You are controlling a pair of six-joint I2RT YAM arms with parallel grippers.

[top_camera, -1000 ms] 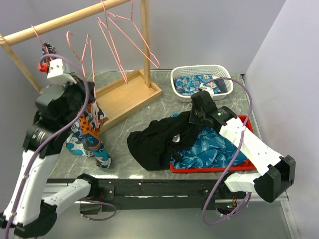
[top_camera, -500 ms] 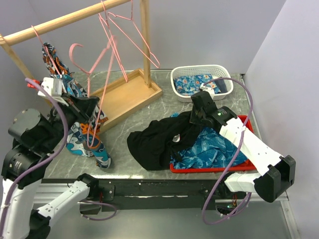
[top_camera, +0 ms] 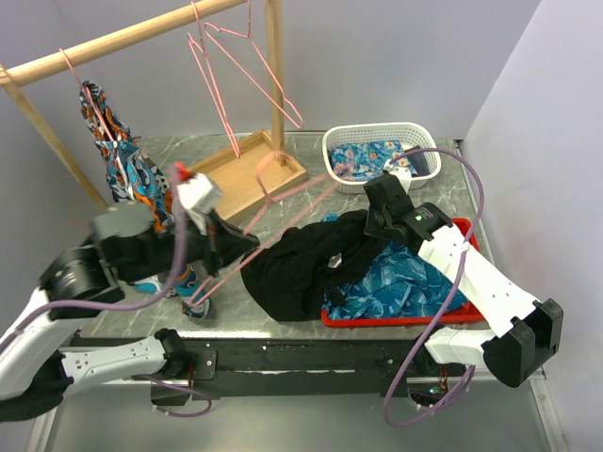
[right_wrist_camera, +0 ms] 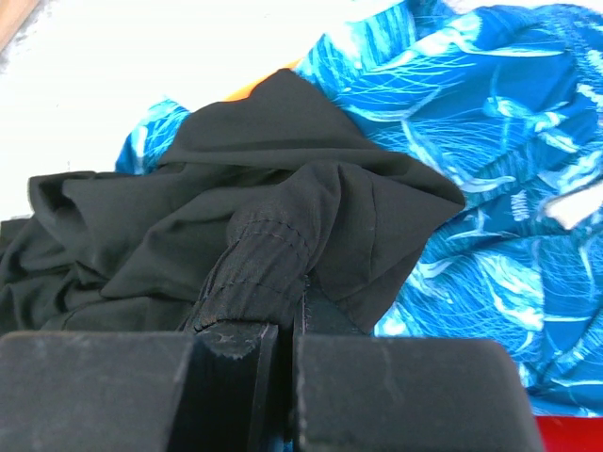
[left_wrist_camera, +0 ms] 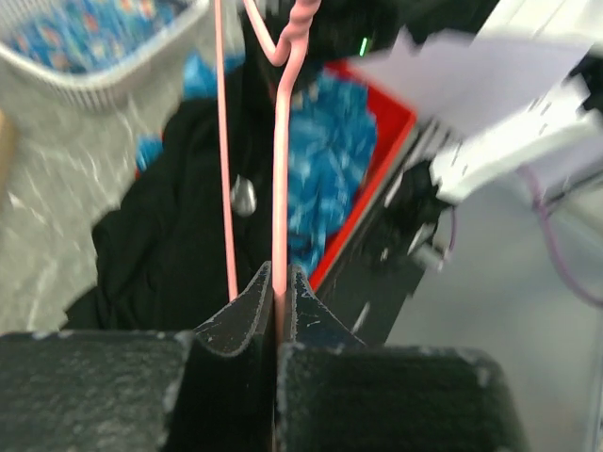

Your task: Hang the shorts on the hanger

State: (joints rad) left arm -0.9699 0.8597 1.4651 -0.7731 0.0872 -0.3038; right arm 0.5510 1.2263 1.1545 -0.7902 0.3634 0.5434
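The black shorts (top_camera: 297,273) lie crumpled on the table, partly over the red tray (top_camera: 460,229). My right gripper (top_camera: 370,226) is shut on a gathered fold of their waistband (right_wrist_camera: 268,254). In the right wrist view the right gripper (right_wrist_camera: 290,306) is pinching the shorts (right_wrist_camera: 188,226). My left gripper (top_camera: 245,243) is shut on one wire of a pink hanger (top_camera: 311,193), which is blurred and slants over the table just left of the shorts. In the left wrist view the left gripper (left_wrist_camera: 280,280) clamps the hanger (left_wrist_camera: 280,169) above the shorts (left_wrist_camera: 170,235).
A wooden rack (top_camera: 122,40) at the back left carries more pink hangers (top_camera: 226,66) and an orange-and-blue garment (top_camera: 121,160). A white basket (top_camera: 372,134) with blue cloth stands at the back right. Blue patterned cloth (top_camera: 415,282) fills the red tray.
My left arm has swung down and right from the rack with the pink hanger in its gripper, and is still moving toward the shorts. The right gripper has kept its hold and barely moved.
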